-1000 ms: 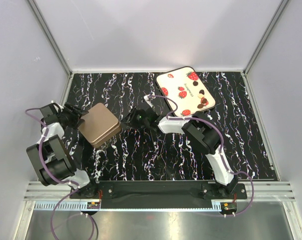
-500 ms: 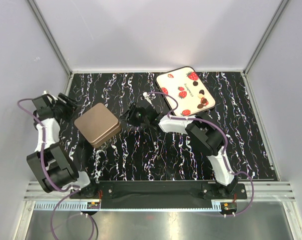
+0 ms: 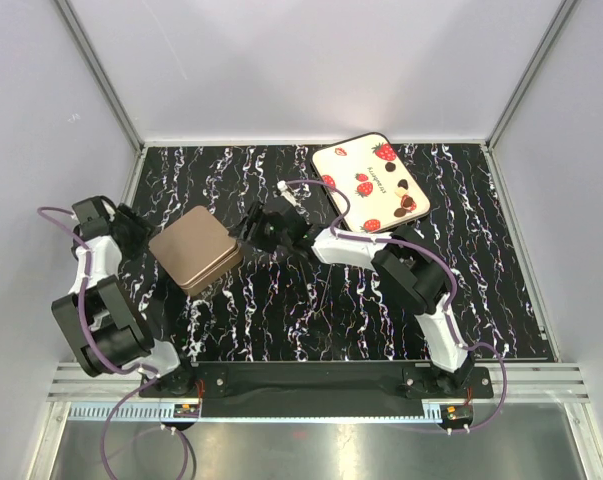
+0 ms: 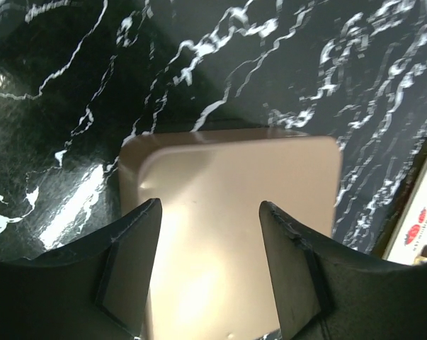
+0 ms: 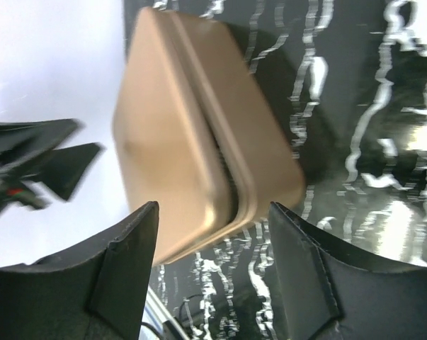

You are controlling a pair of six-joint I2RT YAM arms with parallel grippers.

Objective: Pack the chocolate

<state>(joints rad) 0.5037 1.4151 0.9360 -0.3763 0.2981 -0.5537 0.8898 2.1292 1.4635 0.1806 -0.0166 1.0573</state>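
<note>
Locate the chocolate (image 3: pixel 407 201) on the strawberry-print tray (image 3: pixel 353 165), toward its right-hand end: a few small dark and pale pieces, lying loose, too small for shape detail. Find the tray flat on the black, white-veined desk (image 3: pixel 311 310), at the far side, right of centre, well apart from both grippers.

Locate the tan tin (image 3: pixel 195 249) left of centre on the desk: rounded corners, lid on, seam between lid and base visible in the right wrist view.

Note the left gripper (image 3: pixel 144 235) just beside the tin's left edge, aimed at it. Read its fingers (image 4: pixel 132 273) as spread. In the left wrist view, see the tin top wider than the gap and beyond the fingertips, not pinched. Contact with the tin wall: cannot tell.

Note the right gripper (image 3: pixel 245 228) just beside the tin's right corner, opposite the left gripper, with the tin between the two. Read its fingers (image 5: pixel 121 265) as spread wide, with nothing pinched. In the right wrist view, see the tin ahead of the gap, tilted in frame, apart from both fingertips. Beyond the tin in that view: the left gripper's dark fingers, blurred.
</note>
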